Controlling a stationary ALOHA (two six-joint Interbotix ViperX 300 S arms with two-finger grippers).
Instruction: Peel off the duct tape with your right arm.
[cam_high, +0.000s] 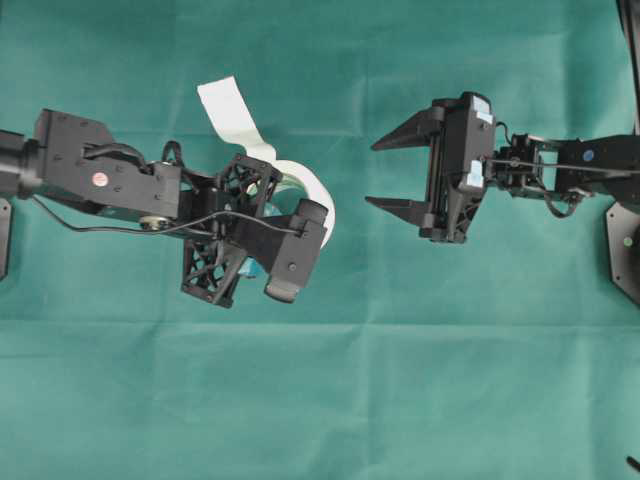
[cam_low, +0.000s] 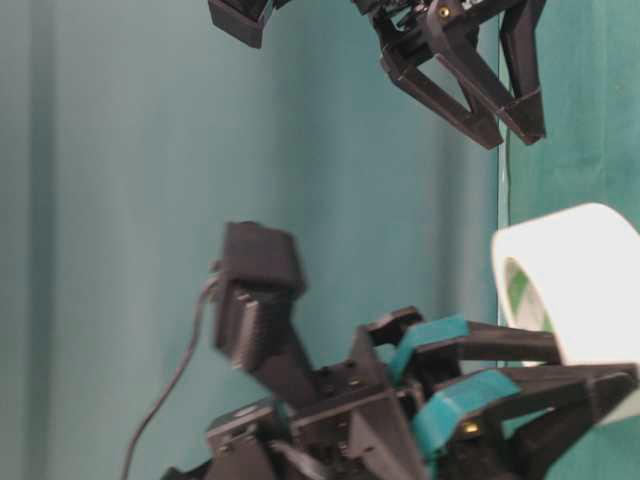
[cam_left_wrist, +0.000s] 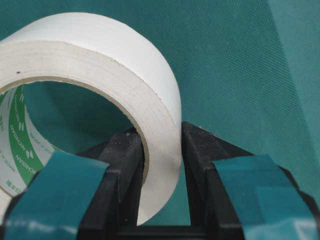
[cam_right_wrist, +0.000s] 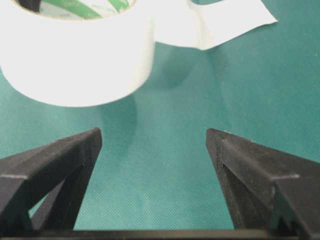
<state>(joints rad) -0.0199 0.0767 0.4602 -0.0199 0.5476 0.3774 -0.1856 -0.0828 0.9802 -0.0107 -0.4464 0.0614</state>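
left gripper (cam_left_wrist: 162, 165) is clamped on the wall of the white duct tape roll (cam_left_wrist: 100, 65), one finger inside the ring, one outside, as the left wrist view shows plainly. seen from overhead, the roll sits mostly hidden under that gripper at abt 9 o'clock from frame centre, over the green cloth (cam_high: 320, 400). the loose strip end (cam_high: 228, 110) trails off the roll toward 11 o'clock, curling up and away. whether the roll rests on the cloth or is held just above it can't be told.

right gripper (cam_high: 392, 170), at abt 3 o'clock from the roll, has its two pointed fingers spread wide apart w/ nothing between them. it stands well apart from the tape, tips aimed at it. right wrist view confirms: roll at 11 o'clock, strip end (cam_right_wrist: 225, 22) at 1 o'clock, bare cloth between the fingers.

step in hand, by the look of it: roll is secured by the left arm and presented; the peel itself is not yet begun. the strip is loose at its tip but the rest of the tape is on the roll.

next move likely calls for the right arm to reach across toward 10 o'clock, line its fingers either side of the free strip, close on it near the tip, then pull away from the roll while the left grip holds firm. risk: the strip is thin and curled, so the fingers could miss it or pinch only its edge.
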